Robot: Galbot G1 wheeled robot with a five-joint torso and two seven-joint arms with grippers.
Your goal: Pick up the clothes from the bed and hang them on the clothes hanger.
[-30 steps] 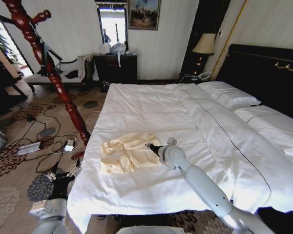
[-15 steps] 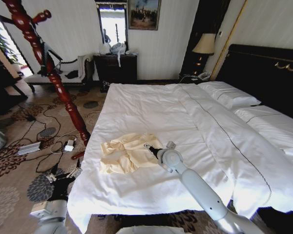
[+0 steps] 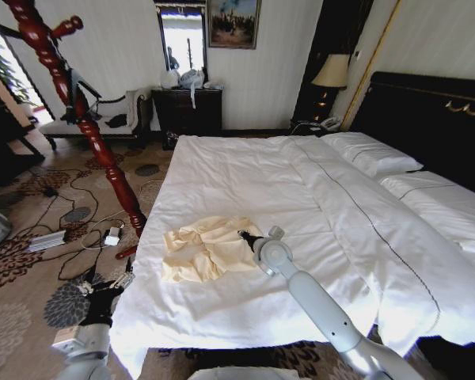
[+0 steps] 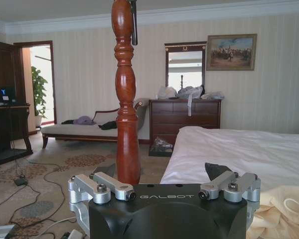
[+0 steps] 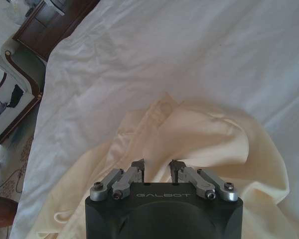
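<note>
left gripper (image 4: 164,186) parked low beside the bed's near corner, fingers spread wide, right gripper (image 5: 157,172) poised over the clothes (image 3: 202,247), fingers parted and empty, cream-yellow silky garment crumpled in soft folds on the white bed (image 3: 245,178), twisted red-brown wooden post (image 3: 87,127) beyond

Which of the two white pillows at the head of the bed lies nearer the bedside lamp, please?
The far pillow, close to the bedside lamp and the telephone. The other pillow lies nearer the robot, farther along the dark headboard.
</note>
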